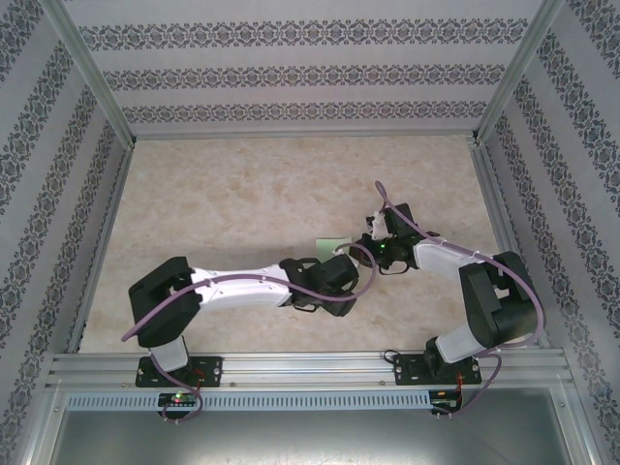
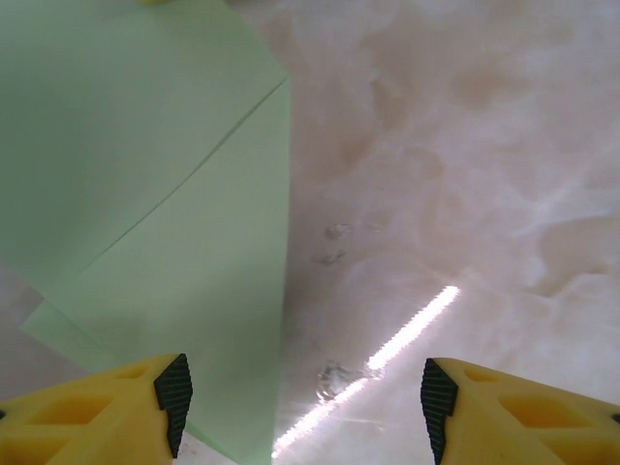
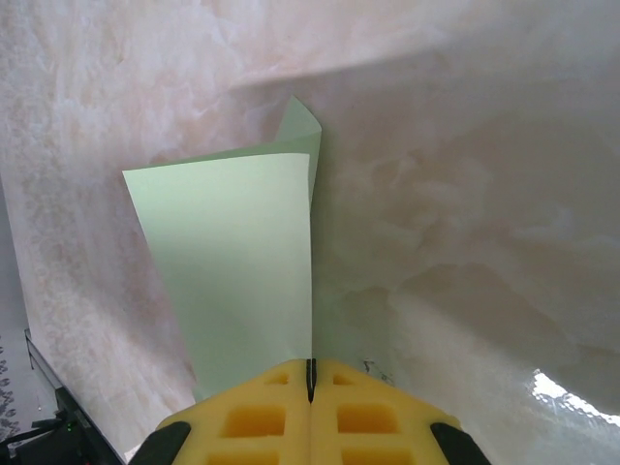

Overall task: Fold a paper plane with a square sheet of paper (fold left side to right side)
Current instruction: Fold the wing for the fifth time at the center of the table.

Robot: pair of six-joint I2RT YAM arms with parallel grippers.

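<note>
The square sheet of paper (image 1: 332,242) is pale mint green and lies partly folded on the marbled table, between the two arms. In the left wrist view the sheet of paper (image 2: 145,194) shows a diagonal flap edge, and its straight right edge runs down toward the left fingertip. My left gripper (image 2: 305,407) is open just above the table, with the paper's edge and bare table between its pads. My right gripper (image 3: 311,373) is shut, its tips over the near edge of the paper (image 3: 232,262). The paper's far corner curls up. I cannot tell whether the right jaws pinch the paper or press on it.
The marbled tabletop (image 1: 242,194) is boxed in by patterned walls at the back and both sides. An aluminium rail (image 1: 310,373) runs along the near edge. Both arms (image 1: 242,286) (image 1: 455,262) reach toward the table's middle, their grippers close together.
</note>
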